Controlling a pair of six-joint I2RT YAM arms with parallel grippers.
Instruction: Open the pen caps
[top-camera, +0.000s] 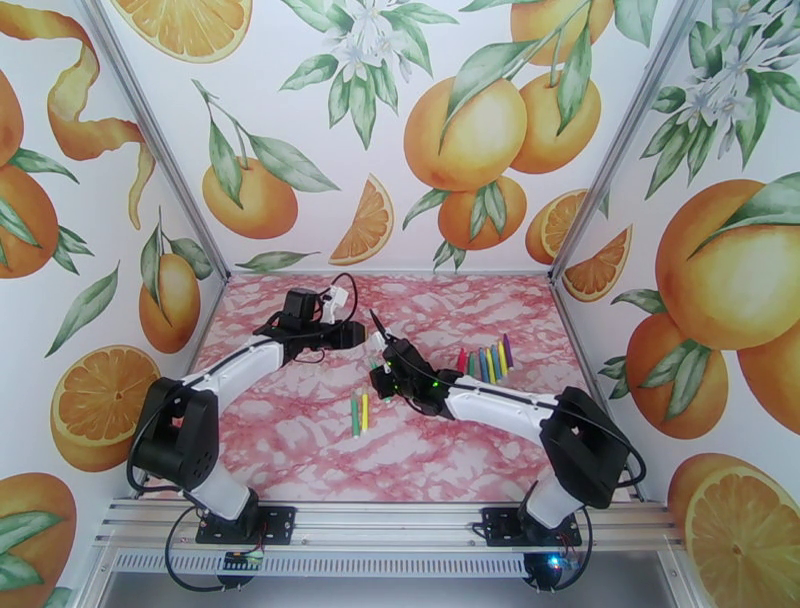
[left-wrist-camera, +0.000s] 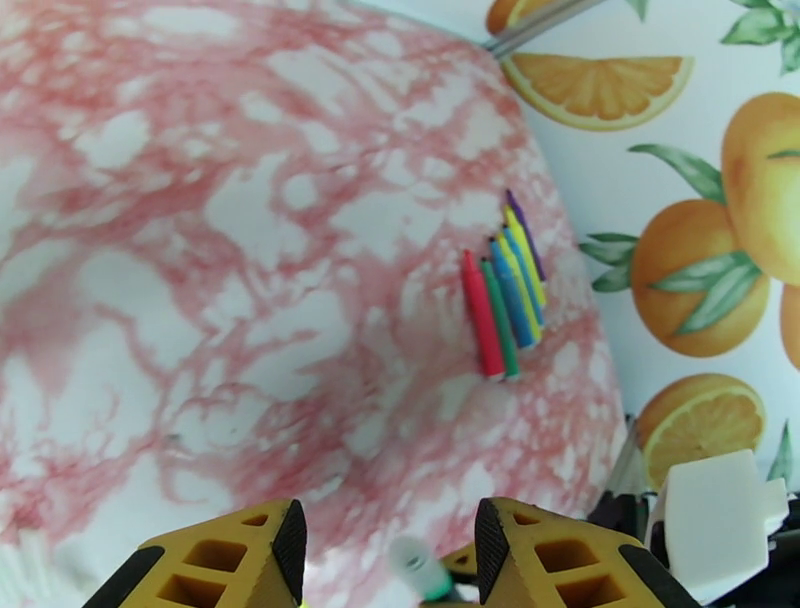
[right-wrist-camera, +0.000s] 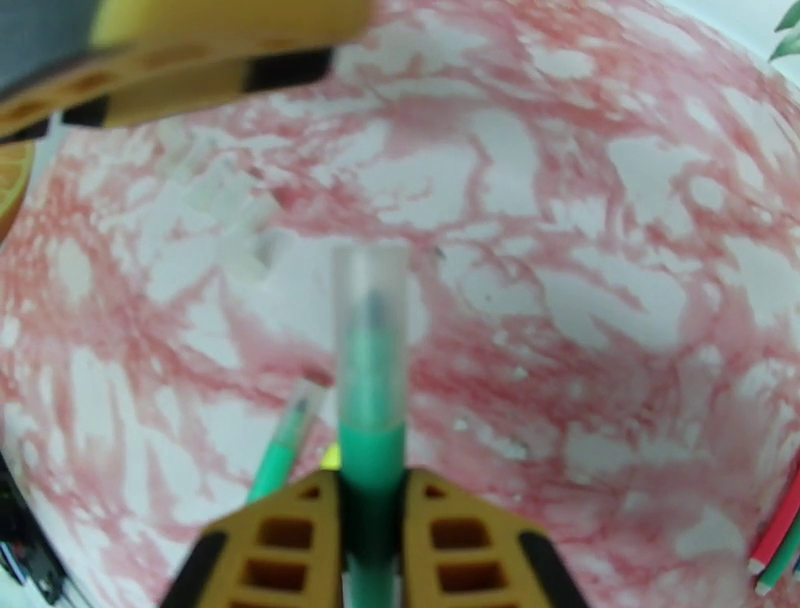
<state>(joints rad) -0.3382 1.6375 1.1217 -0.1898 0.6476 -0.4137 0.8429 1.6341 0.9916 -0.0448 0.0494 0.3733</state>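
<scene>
Frosted clear pen cap (right-wrist-camera: 370, 290) on thin green marker (right-wrist-camera: 372, 450), clamped in right gripper (right-wrist-camera: 372, 505).
Prob needed a square pinch, straight pull from unclenched left gripper (left-wrist-camera: 390, 528).

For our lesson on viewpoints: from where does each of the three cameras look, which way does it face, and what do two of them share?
Top external: high behind the bases, looking down at the table; both arms show, left gripper close to right gripper.
Left wrist: above the table, facing the row of pens by the right wall; its open fingers frame the bottom.
Right wrist: low, looking along the green pen that its fingers clamp.
Shared: both wrist views show that pen's cap.
</scene>
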